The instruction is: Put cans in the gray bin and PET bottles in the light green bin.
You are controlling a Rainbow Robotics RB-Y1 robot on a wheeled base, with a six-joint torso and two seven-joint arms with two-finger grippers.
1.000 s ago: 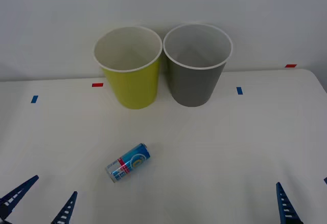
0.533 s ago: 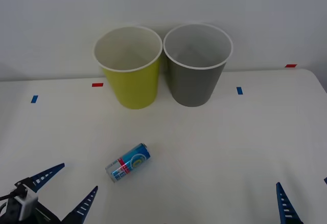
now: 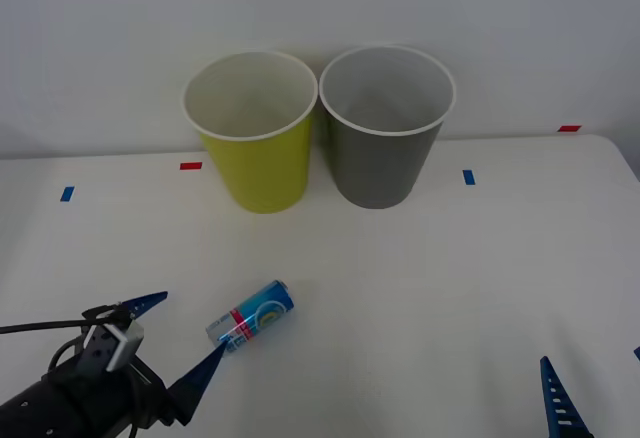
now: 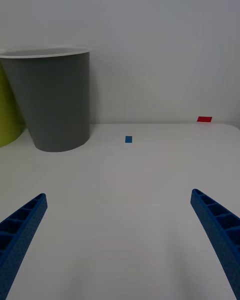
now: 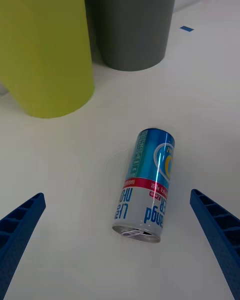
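Observation:
A small blue can (image 3: 251, 317) (image 5: 148, 182) with a red and white band lies on its side on the white table, in front of the bins. My left gripper (image 3: 178, 343) (image 5: 120, 252) is open just left of and in front of the can, one fingertip well above its silver end; nothing is between the fingers. The light green bin (image 3: 252, 130) (image 5: 42, 45) stands upright at the back, with the gray bin (image 3: 384, 123) (image 4: 51, 98) (image 5: 131, 21) right beside it. My right gripper (image 4: 119, 240) is open and raised well above the table's front right, one finger (image 3: 556, 404) showing there.
Small blue tape marks (image 3: 468, 177) and red tape marks (image 3: 190, 166) are stuck on the table (image 3: 440, 278) around the bins. A plain wall stands close behind the bins. The table's right edge curves off at the far right.
My left gripper has advanced forward and to the right from the front left corner, up to the can. The can, both bins and the right arm have not moved.

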